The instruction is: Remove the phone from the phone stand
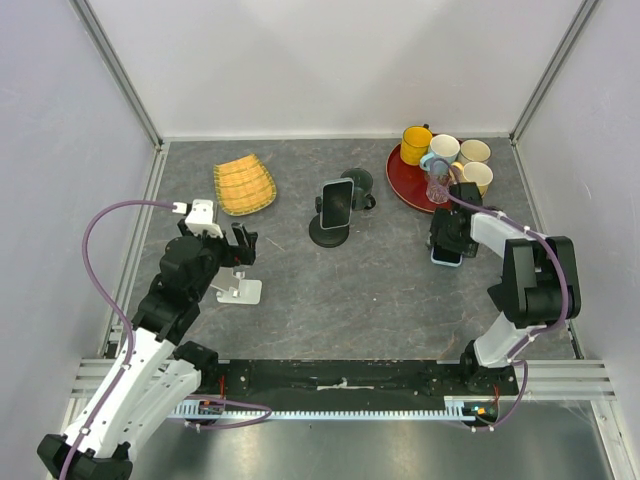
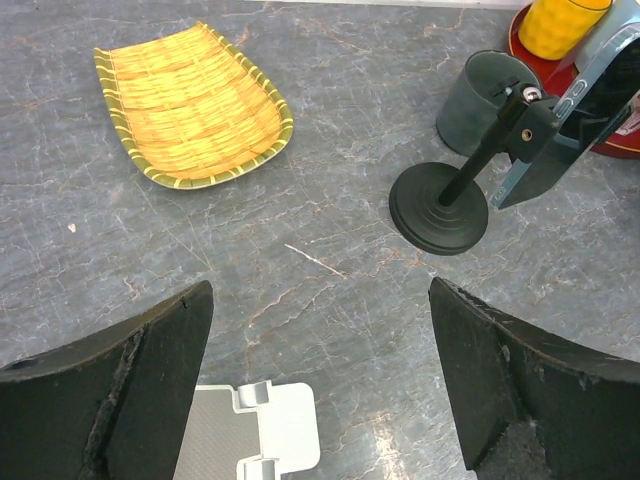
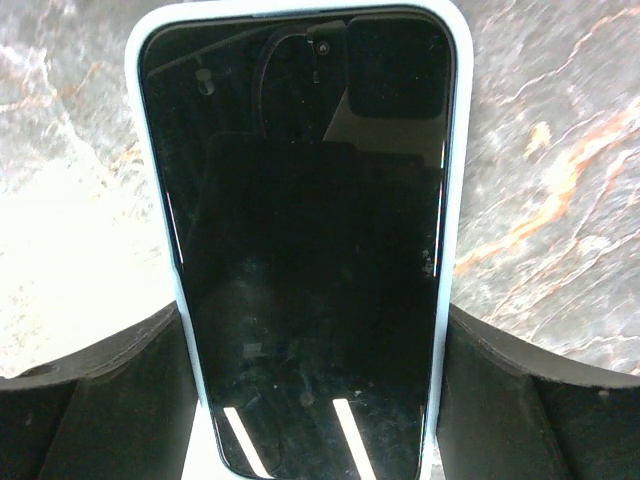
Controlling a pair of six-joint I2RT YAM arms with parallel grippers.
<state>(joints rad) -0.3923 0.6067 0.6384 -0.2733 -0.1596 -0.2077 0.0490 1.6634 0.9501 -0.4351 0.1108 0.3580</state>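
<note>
Between fingers (image 3: 110, 400) of the right end effector (image 3: 312, 335), the blue-cased phone (image 3: 305, 200)

The left arm (image 1: 170, 290) reaches forward, fingers (image 2: 110, 380) spread wide; the right arm (image 1: 530, 280) bends down, fingers (image 3: 100, 400) gripping the phone (image 3: 310, 250).

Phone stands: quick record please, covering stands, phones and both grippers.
black stand: mid-table, carries a mounted phone
white stand: empty, below left gripper
left gripper: open, holding nothing
right gripper: straddles a second phone off any stand; grip unclear
</note>
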